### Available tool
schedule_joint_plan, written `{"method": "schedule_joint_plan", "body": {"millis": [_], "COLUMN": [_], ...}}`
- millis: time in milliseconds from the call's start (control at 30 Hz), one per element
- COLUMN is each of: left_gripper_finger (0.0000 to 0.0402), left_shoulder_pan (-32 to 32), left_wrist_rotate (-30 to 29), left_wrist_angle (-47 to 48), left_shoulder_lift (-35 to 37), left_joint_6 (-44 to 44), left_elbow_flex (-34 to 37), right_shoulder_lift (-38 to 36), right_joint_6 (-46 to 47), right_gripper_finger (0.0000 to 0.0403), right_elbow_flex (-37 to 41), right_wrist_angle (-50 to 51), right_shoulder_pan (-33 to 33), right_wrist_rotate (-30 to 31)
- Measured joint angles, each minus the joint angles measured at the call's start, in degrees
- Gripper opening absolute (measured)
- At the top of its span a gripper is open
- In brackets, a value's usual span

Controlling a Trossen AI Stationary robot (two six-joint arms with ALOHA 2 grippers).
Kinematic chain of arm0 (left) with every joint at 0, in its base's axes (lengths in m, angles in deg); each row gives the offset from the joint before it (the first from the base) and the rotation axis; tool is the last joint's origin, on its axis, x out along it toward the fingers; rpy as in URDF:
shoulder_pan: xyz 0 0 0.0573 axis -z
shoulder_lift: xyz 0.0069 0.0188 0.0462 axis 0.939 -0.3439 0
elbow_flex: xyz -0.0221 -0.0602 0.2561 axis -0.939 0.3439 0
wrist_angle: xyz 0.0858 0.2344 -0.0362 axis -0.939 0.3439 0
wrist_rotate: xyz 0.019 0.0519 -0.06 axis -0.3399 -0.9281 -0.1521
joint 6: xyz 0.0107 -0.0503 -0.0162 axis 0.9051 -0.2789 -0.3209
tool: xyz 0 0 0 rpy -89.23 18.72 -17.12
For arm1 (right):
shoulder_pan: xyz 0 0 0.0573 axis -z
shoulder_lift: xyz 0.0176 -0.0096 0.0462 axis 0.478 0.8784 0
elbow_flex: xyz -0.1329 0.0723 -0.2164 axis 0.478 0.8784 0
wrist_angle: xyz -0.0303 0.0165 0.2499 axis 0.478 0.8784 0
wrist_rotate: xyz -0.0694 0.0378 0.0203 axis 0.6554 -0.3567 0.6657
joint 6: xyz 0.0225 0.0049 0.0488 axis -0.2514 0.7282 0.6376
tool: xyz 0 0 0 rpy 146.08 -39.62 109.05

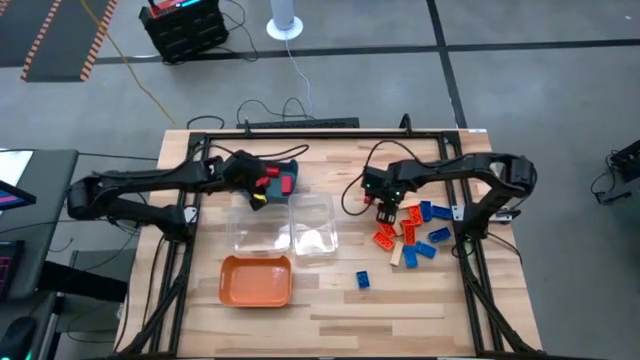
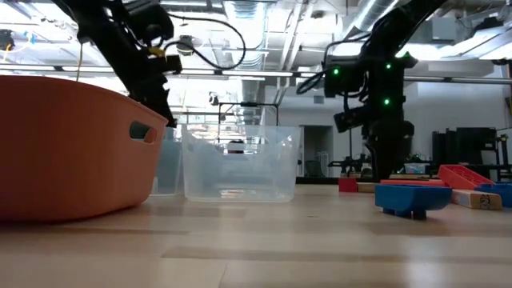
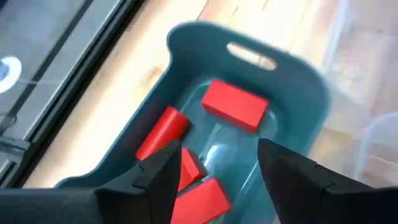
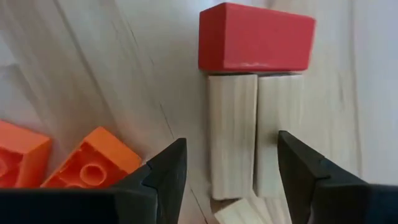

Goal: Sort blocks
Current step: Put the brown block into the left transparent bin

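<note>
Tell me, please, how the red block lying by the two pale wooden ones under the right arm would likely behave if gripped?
The red block looks solid and flat-sided, so it should stay stiff and probably not roll. Its smooth faces might slip a little in the grip. It touches the pale wooden blocks, so a push could shift them too.

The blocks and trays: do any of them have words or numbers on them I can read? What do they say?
None can be read.
Red blocks in the teal tray: plain faces, no writing.
Red block and tan wood blocks under the right gripper: no writing.
Orange bricks: only round studs.
Tan block in the low view: a small dark mark, too small to read.
</note>
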Motion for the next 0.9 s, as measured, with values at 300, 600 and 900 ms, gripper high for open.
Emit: {"method": "schedule_joint_plan", "body": {"millis": [300,600,900], "left_gripper_finger": [0.0208,0.0208,0.0208], "left_shoulder_pan": [2.26,2.26,2.26], "left_wrist_rotate": [0.09,0.05,0.06], "left_wrist_angle": [2.33,3.1,3.23], "left_shoulder_lift": [7.3,10.14,9.92], "left_joint_6": [-0.72,-0.71,-0.55], "left_elbow_flex": [0.0,0.0,0.0], "right_shoulder_lift": [2.17,0.71,1.1], "right_joint_6": [-0.13,1.77,-2.64], "right_gripper_finger": [0.0179,0.0169,0.0168], "right_elbow_flex": [-0.37,-4.15,-4.29], "right_wrist_angle": [-2.23,2.09,0.43], "right_shoulder_pan": [-4.86,-8.64,-4.94], "right_wrist_rotate": [1.38,2.89,4.55]}}
